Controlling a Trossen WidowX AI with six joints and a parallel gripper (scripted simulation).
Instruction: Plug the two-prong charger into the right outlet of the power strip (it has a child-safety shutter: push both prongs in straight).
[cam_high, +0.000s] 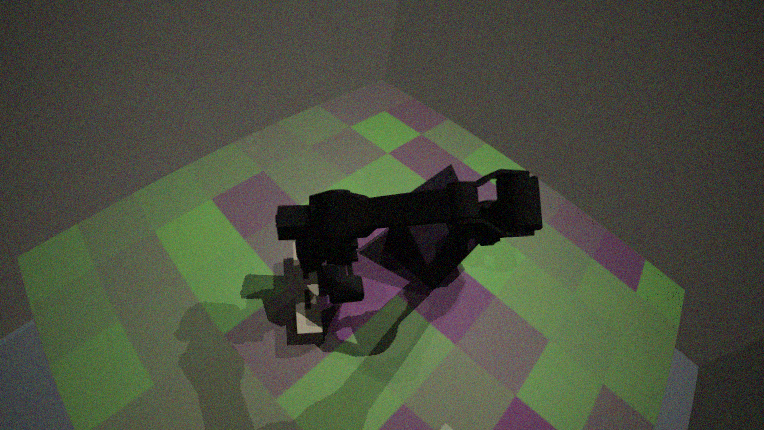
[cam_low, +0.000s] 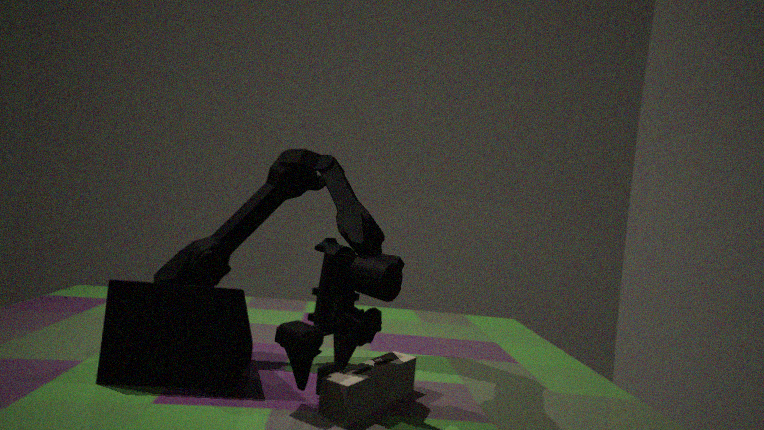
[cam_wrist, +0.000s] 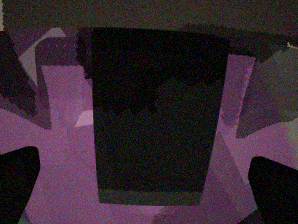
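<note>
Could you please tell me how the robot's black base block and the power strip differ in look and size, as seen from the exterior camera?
The base block is plainly larger and taller than the power strip. The base block is uniformly black; the power strip is grey with a pale patch on top. The arm rises from the base block, while the open gripper hangs over the power strip's near end. Both are box-shaped and stand on the checkered surface.

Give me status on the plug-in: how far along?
Done, apparently: the charger sits low on the power strip, though prong depth is hidden. In hand: nothing; the gripper hangs over the strip, fingers wide open. Left: confirm seating and which outlet, then withdraw.
</note>
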